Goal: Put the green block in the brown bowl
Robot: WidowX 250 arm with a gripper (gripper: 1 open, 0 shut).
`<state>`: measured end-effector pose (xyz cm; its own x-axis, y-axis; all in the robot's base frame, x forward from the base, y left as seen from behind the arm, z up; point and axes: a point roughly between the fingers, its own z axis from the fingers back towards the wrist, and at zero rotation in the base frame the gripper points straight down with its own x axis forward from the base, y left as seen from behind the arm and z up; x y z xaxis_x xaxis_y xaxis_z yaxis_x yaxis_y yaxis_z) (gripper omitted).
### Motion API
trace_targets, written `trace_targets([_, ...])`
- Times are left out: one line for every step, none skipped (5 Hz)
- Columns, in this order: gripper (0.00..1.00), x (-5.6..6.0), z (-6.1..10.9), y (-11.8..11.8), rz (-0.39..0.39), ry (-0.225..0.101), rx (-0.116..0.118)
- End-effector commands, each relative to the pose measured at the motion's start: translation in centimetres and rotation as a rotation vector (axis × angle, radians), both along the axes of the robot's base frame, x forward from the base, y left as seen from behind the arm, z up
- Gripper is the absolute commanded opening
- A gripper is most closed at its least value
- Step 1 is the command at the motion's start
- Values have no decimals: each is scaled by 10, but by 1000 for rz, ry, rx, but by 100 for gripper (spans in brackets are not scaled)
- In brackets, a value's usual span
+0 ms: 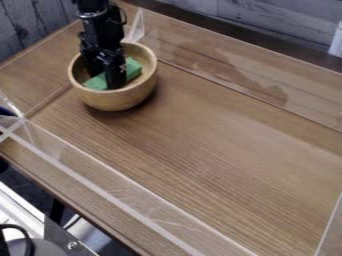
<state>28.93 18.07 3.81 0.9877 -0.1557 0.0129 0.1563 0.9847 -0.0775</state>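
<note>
Half the green block (118, 70) hides behind the tool (102, 72), grip unclear, inside the brown bowl (114, 97).

The arm (99, 22) is black all over, a narrow stack of blocky segments coming down from the top edge of the view above the bowl (112, 92). Its upper part is a rounded, slightly glossy housing with a pale highlight on one side. Below that the body narrows into a boxy wrist with squared edges. The gripper (102, 66) at its end is the same matte black, built of two slim fingers (90, 62) just above the bowl's floor. A thin cable loop shows at its right side; any screws are too small and dark to make out.
</note>
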Motion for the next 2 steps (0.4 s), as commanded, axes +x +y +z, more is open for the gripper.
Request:
trace_targets([100, 8, 17, 2, 0, -39, -8])
trace_targets([100, 7, 18, -1, 4, -23, -46])
